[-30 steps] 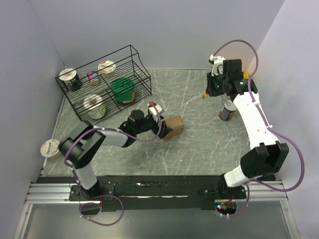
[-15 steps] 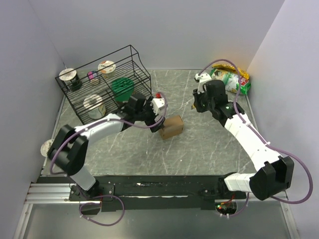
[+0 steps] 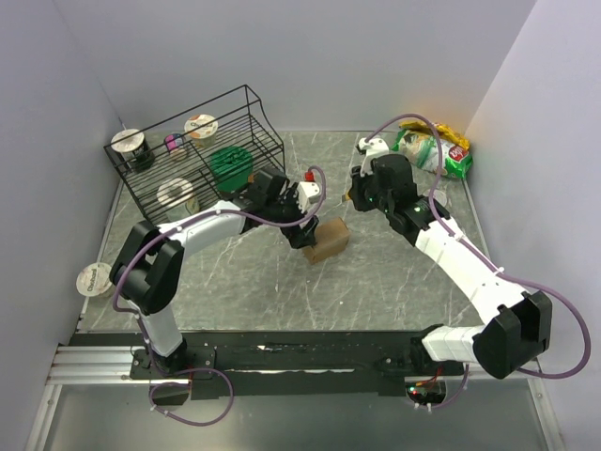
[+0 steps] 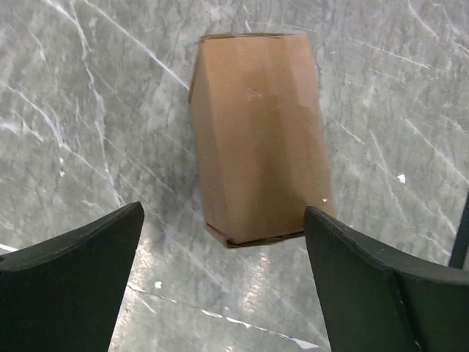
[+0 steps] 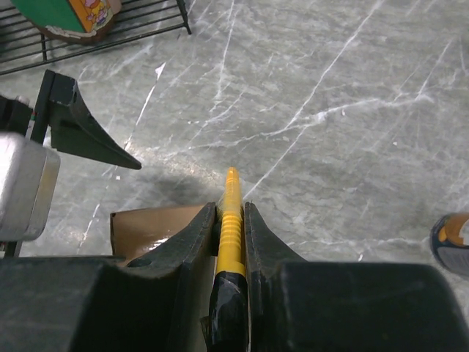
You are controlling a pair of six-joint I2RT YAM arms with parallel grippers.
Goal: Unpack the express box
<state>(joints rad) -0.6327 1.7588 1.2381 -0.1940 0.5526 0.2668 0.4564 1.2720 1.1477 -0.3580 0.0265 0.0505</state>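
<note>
The express box (image 3: 328,240) is a small brown carton lying closed on the grey marble table. In the left wrist view the box (image 4: 256,139) lies between and just beyond my open left gripper (image 4: 223,220), not touched. In the top view the left gripper (image 3: 306,226) hovers at the box's left end. My right gripper (image 5: 229,220) is shut on a yellow tool with a black handle (image 5: 231,209), its tip pointing out past the fingers. The box's edge (image 5: 146,227) shows just to the tool's left. In the top view the right gripper (image 3: 353,194) is above and to the right of the box.
A black wire rack (image 3: 197,164) with several cups stands at the back left. A green snack bag (image 3: 434,150) lies at the back right. A white cup (image 3: 92,279) sits near the left wall. A can (image 5: 451,242) stands to the right of the tool.
My right arm has swung left from the back right corner toward the box, uncovering the snack bag. My left gripper has turned but stayed at the box's left end.
</note>
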